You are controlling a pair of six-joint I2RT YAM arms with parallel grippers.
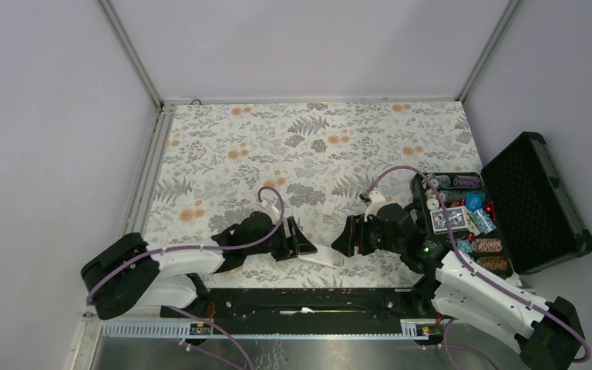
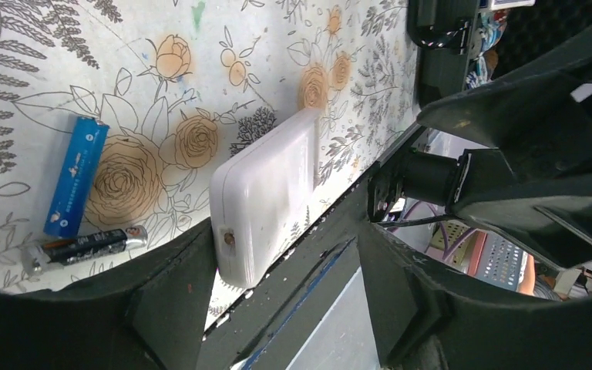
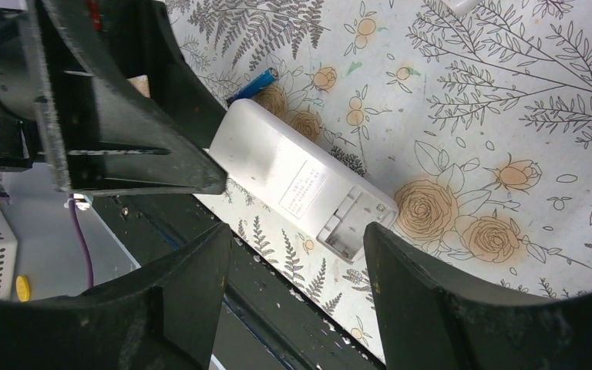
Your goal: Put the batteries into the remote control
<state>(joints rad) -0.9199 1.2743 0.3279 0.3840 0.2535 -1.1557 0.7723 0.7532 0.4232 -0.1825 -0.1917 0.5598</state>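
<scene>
Floral-patterned cloth covers the tabletop [image 1: 277, 146], and the remote control [image 3: 293, 173] lies on it at the near edge, between the two arms. It is a white plastic oblong with rounded corners, lying plain back upward, with a small printed label on the back. At one end its battery bay [image 3: 351, 223] stands uncovered and, as far as the right wrist view shows, empty.

Neither cell is loaded. A blue battery [image 2: 75, 177] lies on the cloth just beyond the remote's far end. A darker battery [image 2: 85, 247] with a silvery tip lies right beside it, at an angle. A small white piece [image 1: 330, 208] lies a little further back from the remote. It may be the bay cover, but it is too small to tell.

The left tool [image 2: 285, 254] has its jaws apart around the remote's closed end and is not clamping it. The right tool [image 3: 294, 235] is also spread wide, facing the bay end and holding nothing. An open case [image 1: 536, 200] sits well to the right of the remote.

My reading is that the bay has been opened and the remote laid ready. Picking up, seating and covering both cells remains.
</scene>
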